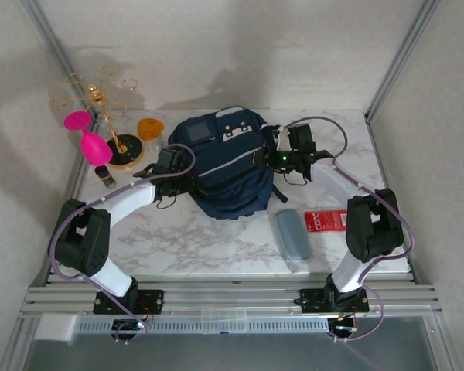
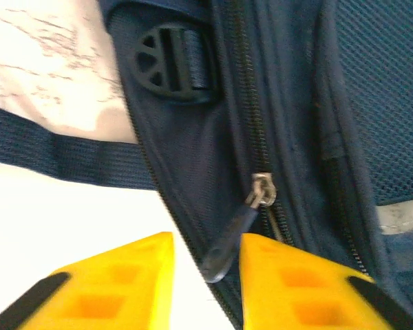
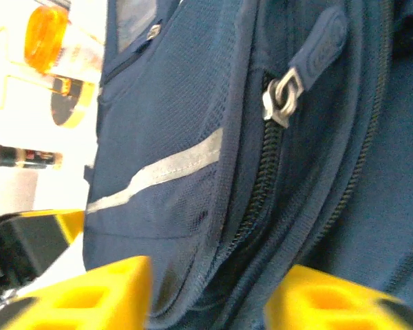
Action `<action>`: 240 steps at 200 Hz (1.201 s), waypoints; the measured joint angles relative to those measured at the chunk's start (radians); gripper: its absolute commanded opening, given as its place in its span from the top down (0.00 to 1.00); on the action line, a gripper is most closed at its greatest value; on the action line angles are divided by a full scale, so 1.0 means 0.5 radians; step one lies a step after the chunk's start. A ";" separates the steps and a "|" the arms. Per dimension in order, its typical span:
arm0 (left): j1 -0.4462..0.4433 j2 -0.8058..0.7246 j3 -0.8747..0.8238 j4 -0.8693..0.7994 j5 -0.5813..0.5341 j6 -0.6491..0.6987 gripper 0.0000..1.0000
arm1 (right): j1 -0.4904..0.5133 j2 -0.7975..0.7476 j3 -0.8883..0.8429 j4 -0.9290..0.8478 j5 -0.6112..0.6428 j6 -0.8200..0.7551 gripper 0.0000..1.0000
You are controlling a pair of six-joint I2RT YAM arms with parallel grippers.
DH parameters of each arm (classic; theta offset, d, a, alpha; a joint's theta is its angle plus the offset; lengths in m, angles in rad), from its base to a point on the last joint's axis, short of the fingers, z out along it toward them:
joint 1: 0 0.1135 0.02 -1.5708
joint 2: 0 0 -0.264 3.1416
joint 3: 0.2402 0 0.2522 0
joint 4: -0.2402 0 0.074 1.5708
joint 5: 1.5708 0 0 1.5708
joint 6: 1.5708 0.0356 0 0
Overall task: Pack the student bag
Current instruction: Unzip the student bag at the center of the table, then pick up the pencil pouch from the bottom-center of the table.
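Left wrist: zipper pull (image 2: 227, 237) lies in the gap of the left end effector (image 2: 206, 275), jaws narrowly parted, not pinched; black buckle (image 2: 172, 62) above. Right wrist: second slider (image 3: 281, 96), pale stripe (image 3: 158, 172); right end effector (image 3: 210, 295) wide, holding nothing. Top external: student bag (image 1: 228, 166) mid-surface (image 1: 193, 239), both arms bent inward, flanking it.

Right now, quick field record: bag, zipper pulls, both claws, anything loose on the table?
bag: student bag, lying mid-table
left claw: open, zipper pull in its gap
right claw: open, against the bag's side, second pull ahead
outside bag: blue-grey case, red pack
far left: pink glass, gold stand
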 measured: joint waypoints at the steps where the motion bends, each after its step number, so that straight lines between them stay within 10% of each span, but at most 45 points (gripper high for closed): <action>1: 0.000 -0.004 -0.002 -0.001 -0.001 -0.003 0.59 | -0.002 -0.003 -0.001 -0.002 0.005 -0.002 0.38; 101: -0.838 -0.512 -0.389 0.385 0.039 -0.831 0.41 | -0.189 -0.978 -0.706 -0.687 0.591 0.249 0.02; 167: -1.303 -0.052 -0.175 0.716 0.030 -1.140 0.40 | -0.188 -1.392 -1.190 -0.912 0.581 0.494 0.01; 240: -1.342 0.198 -0.101 0.826 -0.002 -1.248 0.44 | -0.014 -1.461 -1.550 -0.558 0.240 0.793 0.12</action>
